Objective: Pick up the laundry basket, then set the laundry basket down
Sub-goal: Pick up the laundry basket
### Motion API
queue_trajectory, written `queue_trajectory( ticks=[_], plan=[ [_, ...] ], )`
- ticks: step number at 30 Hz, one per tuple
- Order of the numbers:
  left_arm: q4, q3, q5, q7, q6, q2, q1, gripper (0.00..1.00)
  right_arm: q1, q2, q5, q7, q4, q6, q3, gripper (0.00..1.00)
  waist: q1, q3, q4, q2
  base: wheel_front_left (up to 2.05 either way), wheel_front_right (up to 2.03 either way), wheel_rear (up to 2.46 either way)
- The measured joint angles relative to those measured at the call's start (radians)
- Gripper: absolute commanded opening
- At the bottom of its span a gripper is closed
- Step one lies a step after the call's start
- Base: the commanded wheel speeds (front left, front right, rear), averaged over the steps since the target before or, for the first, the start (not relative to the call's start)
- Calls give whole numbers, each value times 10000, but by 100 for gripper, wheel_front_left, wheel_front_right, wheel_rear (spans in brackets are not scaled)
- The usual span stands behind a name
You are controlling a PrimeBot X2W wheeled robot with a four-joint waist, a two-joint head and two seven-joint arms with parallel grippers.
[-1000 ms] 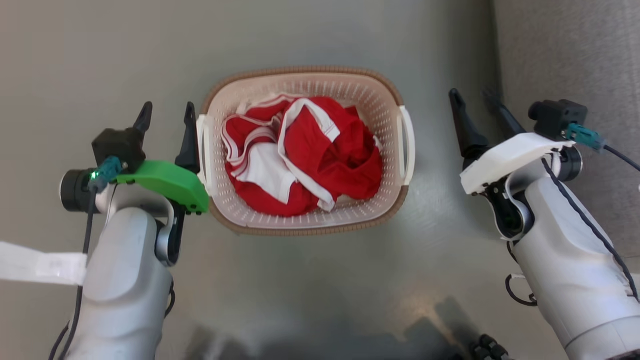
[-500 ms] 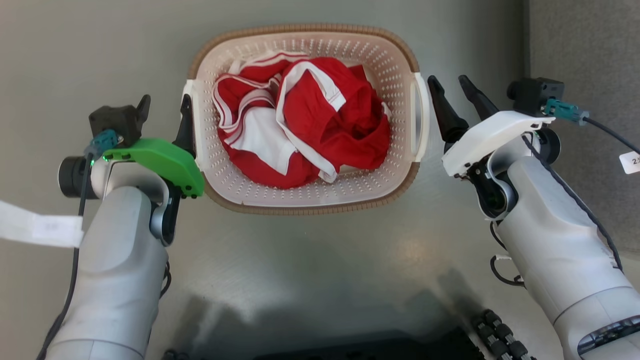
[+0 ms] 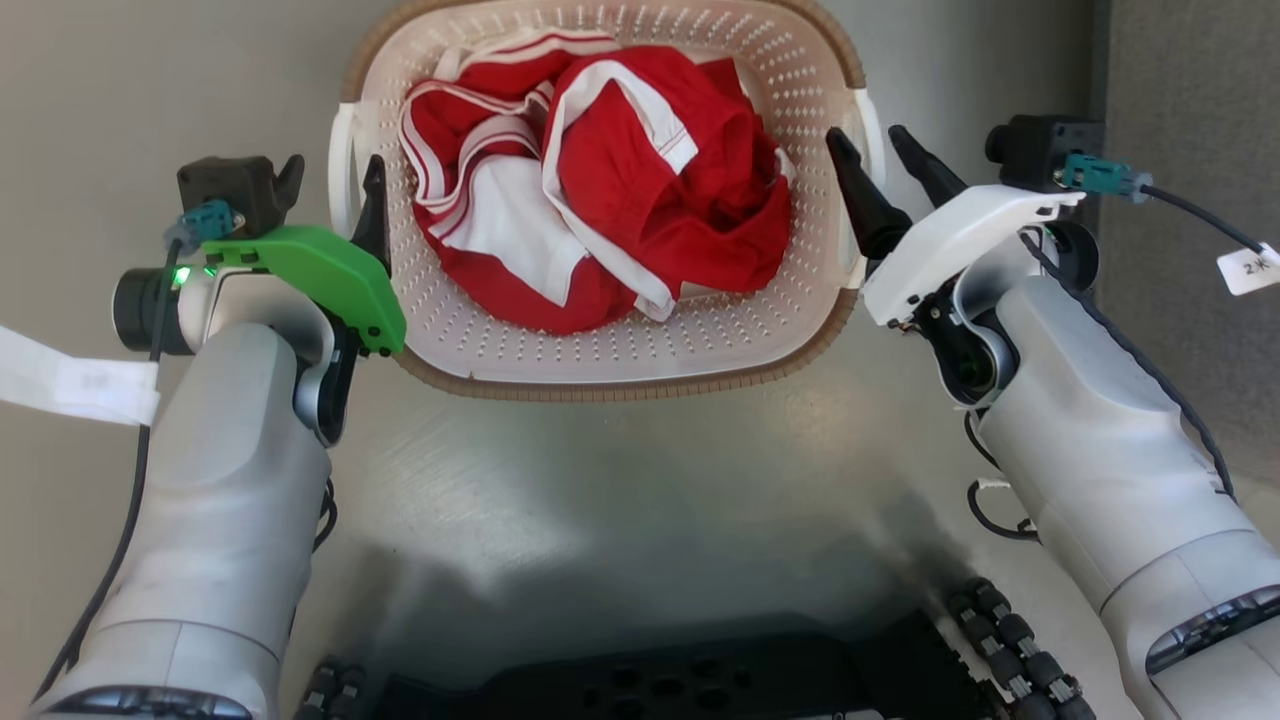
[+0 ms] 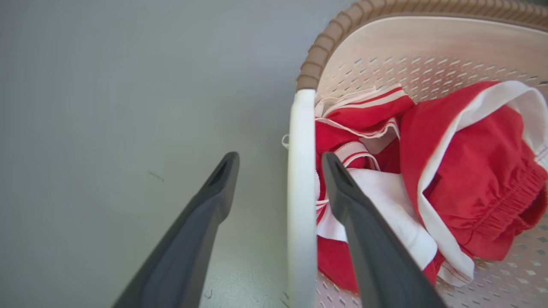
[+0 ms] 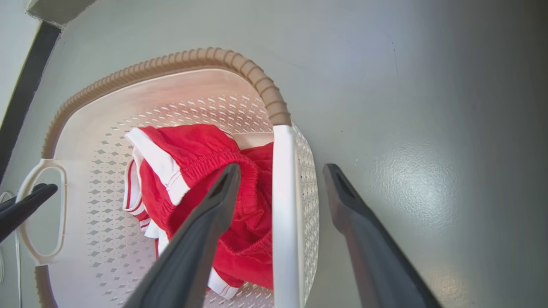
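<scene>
The laundry basket (image 3: 620,385), cream perforated plastic with a brown woven-look rim, stands on the grey floor and holds red and white clothes (image 3: 620,190). My left gripper (image 3: 335,185) is open and straddles the basket's white left handle (image 4: 302,171). Its one finger is outside and the other inside over the clothes. My right gripper (image 3: 865,135) is open too, with the right handle (image 5: 284,205) between its fingers. In the right wrist view the left gripper's fingertips (image 5: 25,205) show at the far handle. Neither gripper is closed on a handle.
The robot's black base (image 3: 640,690) lies at the bottom of the head view. A darker grey panel (image 3: 1190,100) runs along the right. A white tag (image 3: 70,375) hangs from the left arm's cable. Bare grey floor surrounds the basket.
The head camera has moved closer, so the basket sits higher and larger. My right gripper came in from beside the basket to straddle the right handle. The left gripper's inner finger is now inside the rim.
</scene>
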Motion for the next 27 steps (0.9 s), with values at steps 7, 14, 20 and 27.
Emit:
queue_trajectory(
  ticks=[7,14,20,27],
  plan=[
    [437,-171,-96,107,-40,-6,-426,100,-367,10,201,138,345,0,380,100,0,451,14,0,0,0,0],
    [775,-378,-226,173,-98,-8,-649,100,-603,21,493,226,550,2,702,100,0,727,65,0,0,0,0],
    [1018,-489,-282,140,-184,-48,-765,36,-764,29,725,224,704,2,989,3,0,787,111,0,0,0,0],
    [1239,-571,-617,-119,-232,-128,-899,0,-830,157,1055,209,813,-96,1214,0,-1,756,121,0,0,0,0]
  ],
)
